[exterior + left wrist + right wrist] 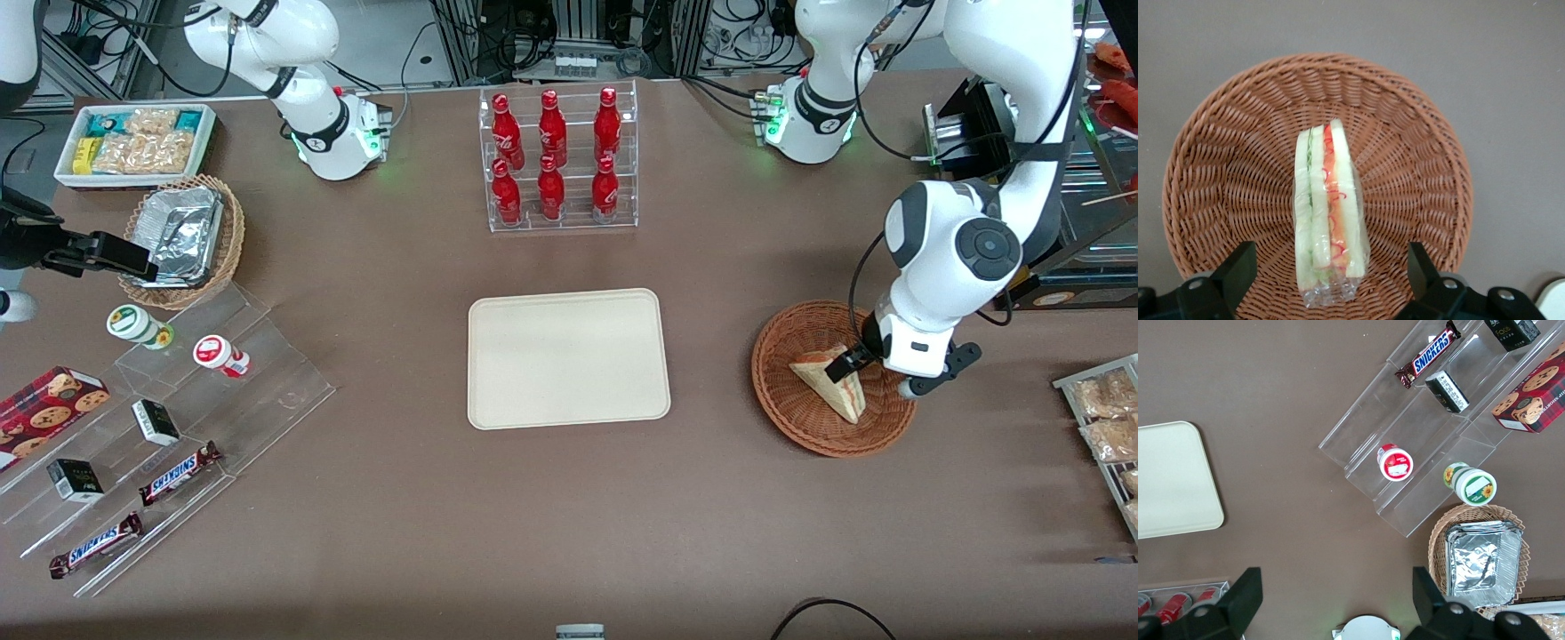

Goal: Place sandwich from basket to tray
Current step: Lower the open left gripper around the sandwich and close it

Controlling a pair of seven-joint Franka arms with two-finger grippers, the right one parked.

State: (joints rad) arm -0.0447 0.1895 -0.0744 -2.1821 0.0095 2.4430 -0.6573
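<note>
Gripper (845,363) of the left arm: I log it at the right of the front view, well above the basket (787,404), fingers (1238,263) spread wide to either side of the sandwich (831,380) without touching it.

Sandwich (1328,217): I see it standing on edge in clear wrap at the middle of the basket (1218,153), red, pink and green layers showing.

Tray (567,357): cream, bare, at frame centre, well apart from the basket.

Clear stepped shelf (213,391), lower left: I read "SNICKERS" on two bars (180,473), alongside small dark boxes (156,421), two round tubs (220,354) and a red cookie box (49,400).

Tan basket with foil containers (182,236): left, above the shelf.

Clear rack (560,160), upper centre: six red bottles (551,129) with white script I cannot read.

White bin of snack packets (133,142): upper left corner.
</note>
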